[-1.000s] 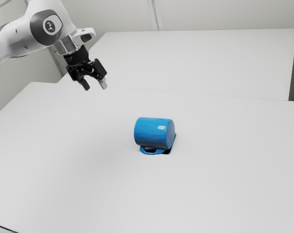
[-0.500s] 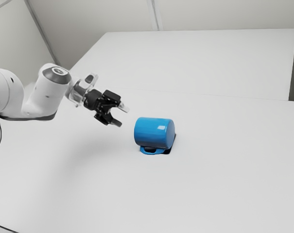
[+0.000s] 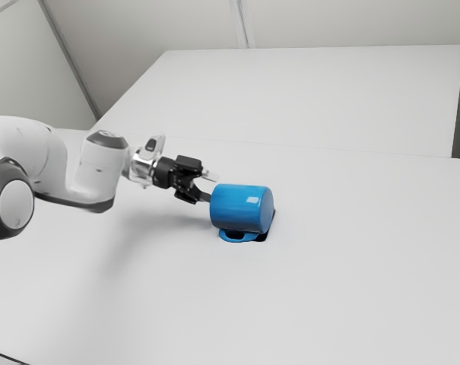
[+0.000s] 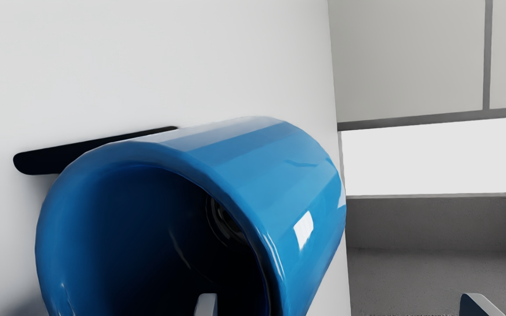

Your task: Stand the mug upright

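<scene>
The glossy blue cylindrical mug is laid on its side on the smooth white desk, so it is not upright. In the exterior view its mouth is turned to nine o'clock, its base to three, and its looped blue handle is seen at six, low against the desk. A flat black thing with rounded corners is partly covered by the mug.

The black two-finger gripper is placed at ten o'clock of the mug, by the rim. Its fingers are held apart: one is seen across the mouth, the other beyond the outer wall, and nothing is clamped. Whether the rim is touched cannot be told.

The mug can be judged stiff and fairly light, slippery on its glaze, and liable to be chipped if ceramic. It might be rolled or skidded by a nudge. The wall at the rim, towards twelve o'clock, would best be pinched with one finger inside and one outside, so that the body can be tipped onto its base.

Counted are one mug with one handle, one black flat thing, one gripper and two fingers.
</scene>
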`<state>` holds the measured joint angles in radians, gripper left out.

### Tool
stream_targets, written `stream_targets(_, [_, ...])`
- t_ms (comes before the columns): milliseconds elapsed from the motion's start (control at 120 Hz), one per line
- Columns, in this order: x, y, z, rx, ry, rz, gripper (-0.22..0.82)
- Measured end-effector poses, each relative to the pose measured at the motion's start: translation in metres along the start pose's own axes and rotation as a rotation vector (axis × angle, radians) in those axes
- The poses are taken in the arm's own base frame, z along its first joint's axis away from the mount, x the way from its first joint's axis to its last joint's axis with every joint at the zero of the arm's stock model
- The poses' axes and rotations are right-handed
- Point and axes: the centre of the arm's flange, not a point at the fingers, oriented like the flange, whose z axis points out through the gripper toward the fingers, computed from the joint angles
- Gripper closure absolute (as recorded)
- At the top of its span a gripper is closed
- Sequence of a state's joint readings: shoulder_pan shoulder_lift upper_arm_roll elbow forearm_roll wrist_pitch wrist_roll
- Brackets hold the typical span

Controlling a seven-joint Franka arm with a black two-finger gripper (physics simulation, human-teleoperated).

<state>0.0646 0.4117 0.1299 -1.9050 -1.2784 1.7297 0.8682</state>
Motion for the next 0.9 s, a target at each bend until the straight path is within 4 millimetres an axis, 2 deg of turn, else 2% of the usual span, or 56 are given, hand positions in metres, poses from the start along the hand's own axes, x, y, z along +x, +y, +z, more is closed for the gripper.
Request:
stream_targets(75, [-0.001, -0.002, 0.011, -0.035, -0.001, 0.015, 0.0])
stream_targets(175, [-0.004, -0.007, 0.017, -0.06, 0.0, 0.029, 0.01])
stream_targets(208, [-0.004, -0.008, 0.018, -0.065, 0.001, 0.034, 0.07])
stream_targets(333, [-0.006, -0.01, 0.022, -0.079, -0.003, 0.055, 0.39])
stream_targets(408, [-0.006, -0.009, 0.024, -0.087, -0.006, 0.068, 0.53])
stream_targets(542, [-0.005, -0.007, 0.023, -0.108, 0.006, 0.083, 0.67])
stream_targets(692, [-0.004, 0.0, 0.022, -0.164, 0.027, 0.098, 0.74])
stream_targets(792, [0.0, 0.021, 0.016, -0.18, 0.032, 0.142, 0.76])
stream_targets(900, [0.003, 0.071, -0.004, -0.078, -0.015, 0.248, 0.78])
